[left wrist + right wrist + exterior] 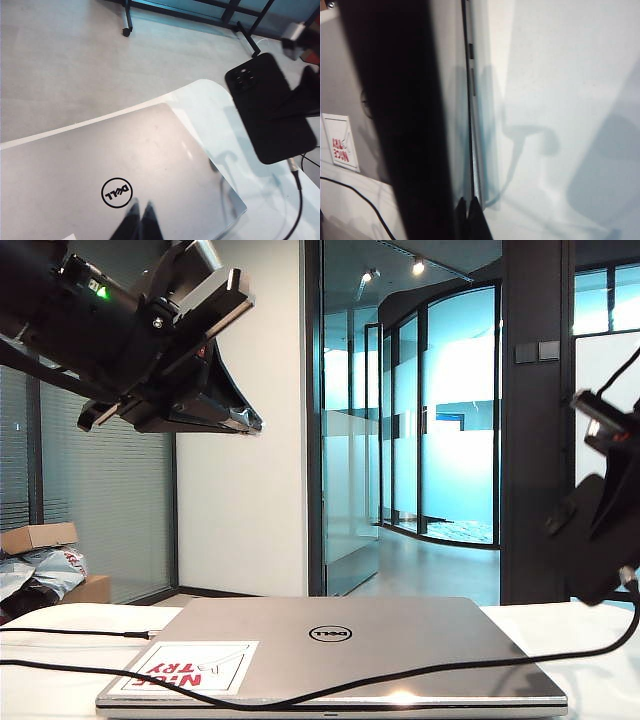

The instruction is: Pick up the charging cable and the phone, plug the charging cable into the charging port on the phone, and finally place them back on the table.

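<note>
The black phone [267, 107] hangs above the table's [210, 110] corner, gripped at its side by my right gripper [306, 96]. In the right wrist view it is a broad dark band [405, 125] beside the nearly touching fingertips of that gripper [470, 209]. The charging cable [299, 200] hangs from the phone's narrow end, its silvery plug [291, 164] against that edge. The cord drapes across the laptop's front [400, 675]. My left gripper [140, 216] is shut and empty, high over the laptop; in the exterior view it is at the upper left [245, 423].
A closed silver Dell laptop [420, 640] fills the middle of the white table [590, 640], with a red-lettered sticker [190, 668] on its lid. A second black cord [70, 632] lies at the left. My right arm [600, 530] hangs at the right edge.
</note>
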`<state>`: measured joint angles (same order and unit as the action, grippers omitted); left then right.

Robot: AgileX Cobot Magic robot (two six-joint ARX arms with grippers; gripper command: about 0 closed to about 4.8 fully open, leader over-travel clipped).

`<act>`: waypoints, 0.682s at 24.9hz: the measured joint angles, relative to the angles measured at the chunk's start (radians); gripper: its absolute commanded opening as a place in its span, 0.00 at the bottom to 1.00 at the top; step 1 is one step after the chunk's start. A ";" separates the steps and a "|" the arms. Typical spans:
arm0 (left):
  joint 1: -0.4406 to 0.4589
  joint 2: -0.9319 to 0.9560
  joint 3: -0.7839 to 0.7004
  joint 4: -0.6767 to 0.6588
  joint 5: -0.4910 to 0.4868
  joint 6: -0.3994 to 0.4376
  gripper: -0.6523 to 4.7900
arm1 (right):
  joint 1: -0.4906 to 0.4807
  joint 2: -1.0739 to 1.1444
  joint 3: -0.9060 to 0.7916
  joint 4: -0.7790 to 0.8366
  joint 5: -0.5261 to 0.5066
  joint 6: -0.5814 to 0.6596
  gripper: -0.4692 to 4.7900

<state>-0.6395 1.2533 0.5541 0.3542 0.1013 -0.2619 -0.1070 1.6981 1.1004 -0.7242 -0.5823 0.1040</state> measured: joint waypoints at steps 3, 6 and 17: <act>0.000 0.000 0.000 0.000 0.000 0.000 0.11 | -0.002 0.051 0.011 0.000 0.001 0.000 0.08; 0.000 0.000 0.000 0.000 0.000 0.000 0.11 | -0.002 0.101 0.018 0.000 0.003 -0.001 0.08; 0.000 0.000 0.000 0.000 0.000 0.000 0.11 | -0.002 0.217 0.020 0.016 0.004 -0.016 0.08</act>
<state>-0.6399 1.2533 0.5541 0.3542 0.1013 -0.2619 -0.1085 1.9148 1.1206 -0.7078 -0.5781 0.0879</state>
